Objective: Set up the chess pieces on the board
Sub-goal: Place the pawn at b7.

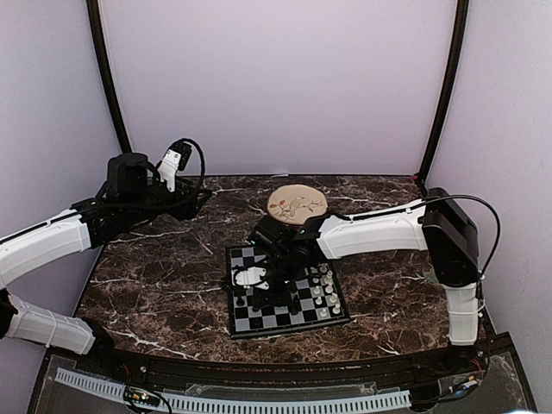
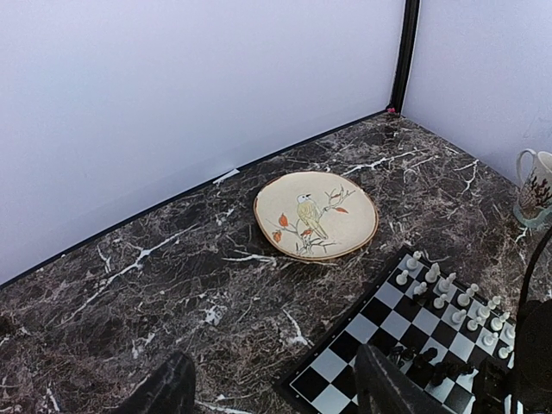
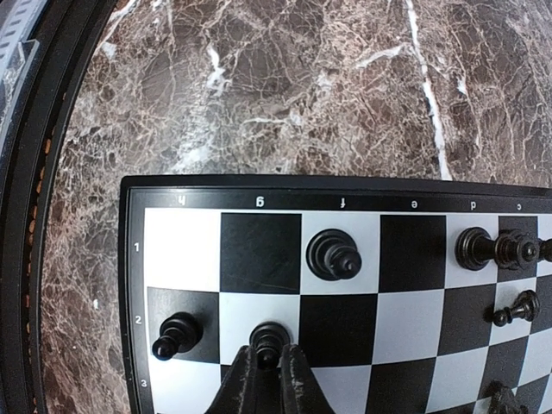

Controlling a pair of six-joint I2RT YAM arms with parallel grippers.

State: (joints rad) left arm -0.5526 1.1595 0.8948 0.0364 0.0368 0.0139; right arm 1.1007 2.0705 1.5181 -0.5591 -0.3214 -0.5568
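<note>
right pincer (image 3: 269, 366) straddles a tiny black plastic pawn (image 3: 269, 336) standing near the corner of the small checkered black-bordered board (image 3: 131, 259); pinching or free, i cannot tell. placing step: next, widen and lift straight up.

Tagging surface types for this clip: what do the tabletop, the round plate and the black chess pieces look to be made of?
Tabletop: dark brown marble or marble-look laminate, with white veining and a slight sheen. Plate: likely glazed ceramic, beige with a painted bird and a brownish rim. Black chess pieces: probably moulded plastic, given the glossy highlights.
</note>
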